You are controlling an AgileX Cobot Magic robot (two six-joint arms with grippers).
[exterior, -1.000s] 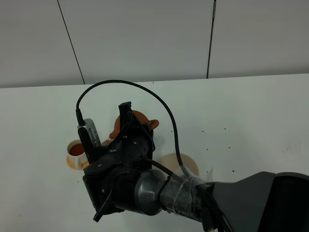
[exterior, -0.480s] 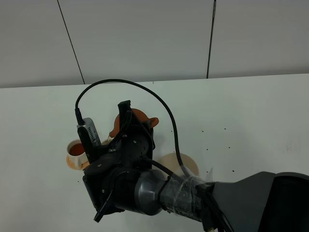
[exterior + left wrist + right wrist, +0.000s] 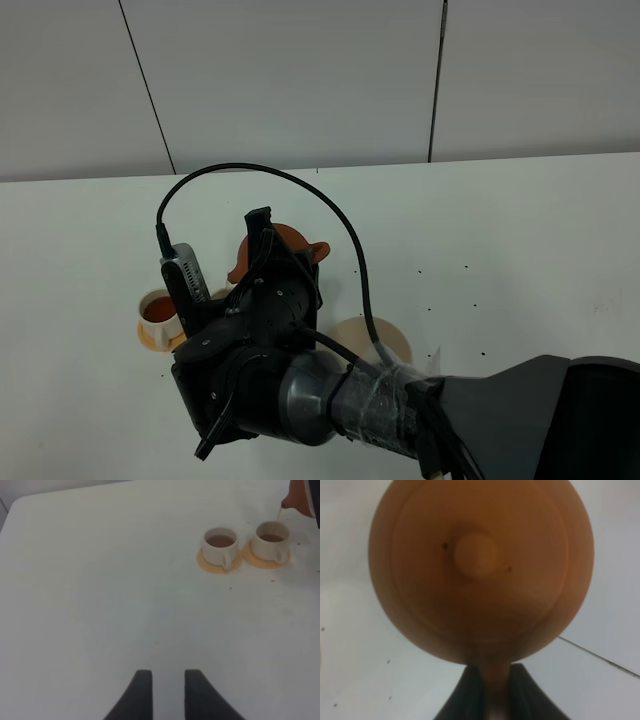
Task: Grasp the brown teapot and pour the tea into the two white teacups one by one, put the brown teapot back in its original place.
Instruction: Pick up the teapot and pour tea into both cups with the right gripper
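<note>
Right gripper clamped on brown teapot handle, apparently filling second teacup; left gripper open, idle; next: level pot, return to coaster, centre-frame on desk.

We see a brown teapot in warm reddish-brown clay, plain and matte, with two tiny dark specks on its lid. One teacup and the other teacup are both cream-white and unpatterned. The tea in them looks reddish-brown. The saucer under one cup and the saucer under the other are pale orange. The coaster is beige-tan. The table is white, dotted here and there with small dark specks. We find the left tool and right tool both black. The right arm is black with a silver-grey sleeve, and its cable is black. The wall is light grey, crossed by thin dark seams.
</note>
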